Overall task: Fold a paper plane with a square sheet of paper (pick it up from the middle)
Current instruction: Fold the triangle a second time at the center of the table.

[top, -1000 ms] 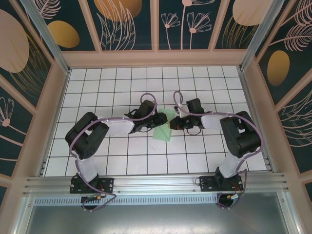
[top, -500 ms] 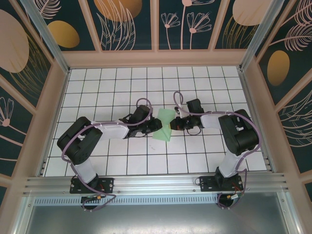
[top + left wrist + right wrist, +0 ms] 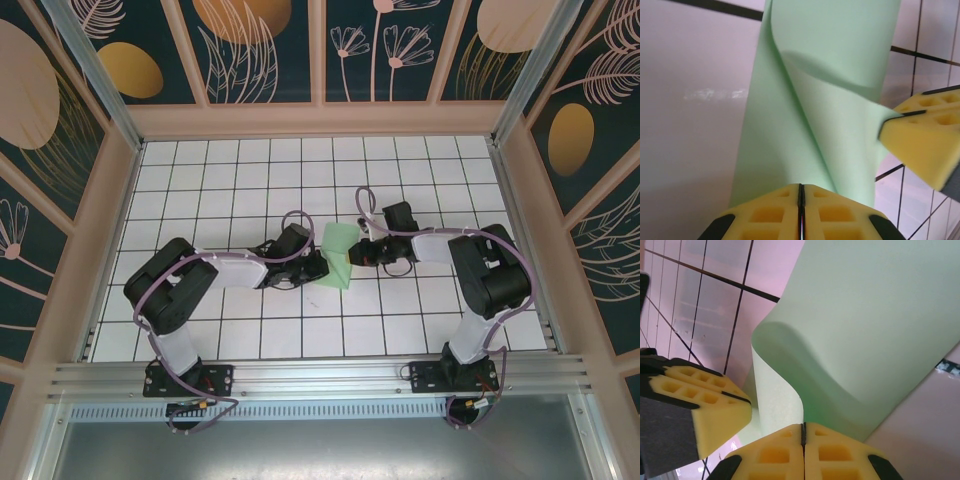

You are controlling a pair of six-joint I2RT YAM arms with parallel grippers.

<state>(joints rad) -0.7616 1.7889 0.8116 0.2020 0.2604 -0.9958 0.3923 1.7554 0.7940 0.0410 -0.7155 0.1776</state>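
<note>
Frame centre: your left end effector (image 3: 801,195) and right end effector (image 3: 803,432), pocketed yellow foam pads (image 3: 765,215) clenched, only the right pinching the thin, smooth mint sheet (image 3: 338,255), curled over the white gridded table (image 3: 250,180).

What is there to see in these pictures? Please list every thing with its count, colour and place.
sheet of paper: one, pale mint green, curled, held by the right arm at the table's middle
table: one, white with black grid lines
wall panels: several, dark teal with gold and pink plant drawings, around the table
metal rail: one, silver, at the near edge
left arm: one, black and white, reaching right to the paper
right arm: one, black and white, reaching left to the paper
jaws: two pairs, yellow pads, both shut, only the right pair on the paper
</note>
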